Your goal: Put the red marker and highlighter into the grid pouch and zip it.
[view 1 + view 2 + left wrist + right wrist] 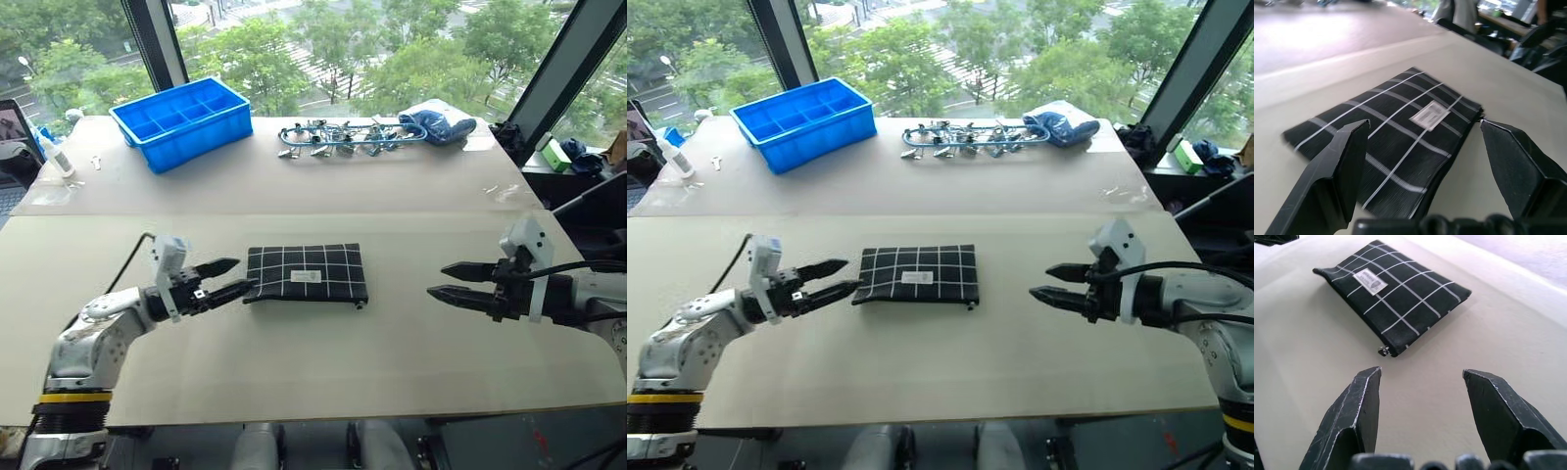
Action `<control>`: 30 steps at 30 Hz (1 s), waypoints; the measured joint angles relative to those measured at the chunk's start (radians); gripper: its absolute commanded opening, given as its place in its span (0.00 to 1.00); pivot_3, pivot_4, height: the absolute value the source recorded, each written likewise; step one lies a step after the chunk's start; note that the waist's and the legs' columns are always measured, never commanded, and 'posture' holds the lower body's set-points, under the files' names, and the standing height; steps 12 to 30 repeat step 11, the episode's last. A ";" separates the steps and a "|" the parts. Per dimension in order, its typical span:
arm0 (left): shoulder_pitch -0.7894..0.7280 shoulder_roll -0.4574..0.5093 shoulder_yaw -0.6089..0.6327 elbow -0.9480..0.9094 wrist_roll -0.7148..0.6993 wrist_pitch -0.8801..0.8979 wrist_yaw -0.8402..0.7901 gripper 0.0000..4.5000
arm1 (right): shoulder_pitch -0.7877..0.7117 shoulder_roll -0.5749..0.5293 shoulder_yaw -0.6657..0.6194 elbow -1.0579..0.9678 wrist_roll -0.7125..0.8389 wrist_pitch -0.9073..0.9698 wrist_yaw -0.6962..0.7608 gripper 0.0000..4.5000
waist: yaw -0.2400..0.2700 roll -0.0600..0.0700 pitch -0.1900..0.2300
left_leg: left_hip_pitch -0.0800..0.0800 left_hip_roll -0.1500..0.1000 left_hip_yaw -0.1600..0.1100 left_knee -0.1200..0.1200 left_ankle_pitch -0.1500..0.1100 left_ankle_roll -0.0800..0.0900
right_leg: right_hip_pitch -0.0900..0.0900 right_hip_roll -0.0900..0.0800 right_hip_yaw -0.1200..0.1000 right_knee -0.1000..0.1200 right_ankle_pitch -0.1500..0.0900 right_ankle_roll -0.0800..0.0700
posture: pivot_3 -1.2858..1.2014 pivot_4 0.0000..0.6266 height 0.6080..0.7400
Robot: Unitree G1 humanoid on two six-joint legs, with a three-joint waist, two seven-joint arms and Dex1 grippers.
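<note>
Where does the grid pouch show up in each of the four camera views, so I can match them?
Left eye view: grid pouch flat at table centre, just right of the left gripper.
Right eye view: centre, slightly further left.
Left wrist view: close up, beyond open fingers.
Right wrist view: upper middle, beyond open fingers.
Shared landmark: its white label.

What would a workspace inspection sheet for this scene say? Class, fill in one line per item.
Surface: pale table, mostly bare in front.
Job's things: grid pouch lies flat and looks closed; marker and highlighter nothing seen.
Clutter: blue bin, metal clips, blue cloth at the far side.
End effectors: left end effector open beside the pouch; right end effector open, apart from it.
Cables: black cable on left arm.
Surroundings: windows, trees.
</note>
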 measured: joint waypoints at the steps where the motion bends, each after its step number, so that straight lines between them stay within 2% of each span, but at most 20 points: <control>1: 0.038 0.016 0.051 0.014 0.004 0.002 0.028 0.87 | -0.003 0.009 -0.001 0.027 -0.005 -0.022 -0.005 0.66 | -0.002 0.000 0.000 | 0.000 0.000 0.000 0.000 0.000 0.000 | 0.000 0.000 0.000 0.000 0.000 0.000 | 0.52 0.24 1.00; 7: 0.143 0.039 0.212 0.029 -0.008 0.008 0.053 0.87 | -0.025 0.064 0.004 0.133 -0.026 -0.088 -0.035 0.66 | 0.007 0.000 0.000 | 0.000 0.000 0.002 0.000 0.000 0.000 | 0.000 -0.003 -0.001 0.000 0.000 0.000 | 0.52 0.24 1.00; 11: 0.170 0.035 0.259 0.026 -0.021 0.009 0.079 0.87 | -0.047 0.085 0.027 0.176 -0.046 -0.124 -0.044 0.66 | 0.013 0.000 0.000 | 0.000 0.000 0.002 0.000 0.000 0.000 | 0.000 -0.003 0.000 0.000 0.000 0.000 | 0.52 0.24 1.00; 30: 0.170 0.035 0.259 0.026 -0.021 0.009 0.079 0.87 | -0.047 0.085 0.027 0.176 -0.046 -0.124 -0.044 0.66 | 0.013 0.000 0.000 | 0.000 0.000 0.002 0.000 0.000 0.000 | 0.000 -0.003 0.000 0.000 0.000 0.000 | 0.52 0.24 1.00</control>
